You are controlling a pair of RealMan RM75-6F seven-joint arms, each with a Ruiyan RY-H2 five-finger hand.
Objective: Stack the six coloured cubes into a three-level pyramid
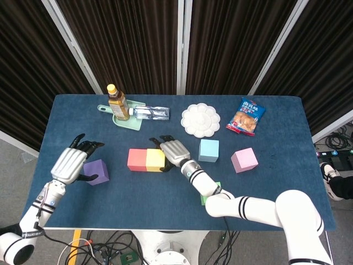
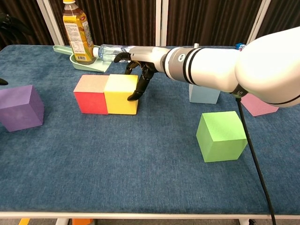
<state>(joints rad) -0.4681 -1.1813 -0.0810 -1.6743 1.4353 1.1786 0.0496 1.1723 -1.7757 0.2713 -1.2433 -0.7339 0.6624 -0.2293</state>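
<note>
Cubes scattered on the blue table (image 1: 287, 165): red cube (image 2: 91, 94) and yellow cube (image 2: 122, 93) touching side by side at mid-table, purple cube (image 2: 20, 107) near the left edge, light blue cube (image 1: 209, 150) and pink cube (image 1: 244, 160) toward the right, green cube (image 2: 221, 136) near the front edge. None stacked. Right hand (image 2: 138, 63) at the yellow cube's right face, fingers spread and curled down, fingertips touching the cube, not wrapped around it. Left hand (image 1: 71, 163) over the purple cube, fingers apart, holding nothing that can be seen. At the back edge: tea bottle (image 1: 117, 102) upright on a green tray (image 1: 131, 123), clear bottle (image 1: 150, 113) lying beside it, white palette (image 1: 201, 120), snack bag (image 1: 246, 116).
</note>
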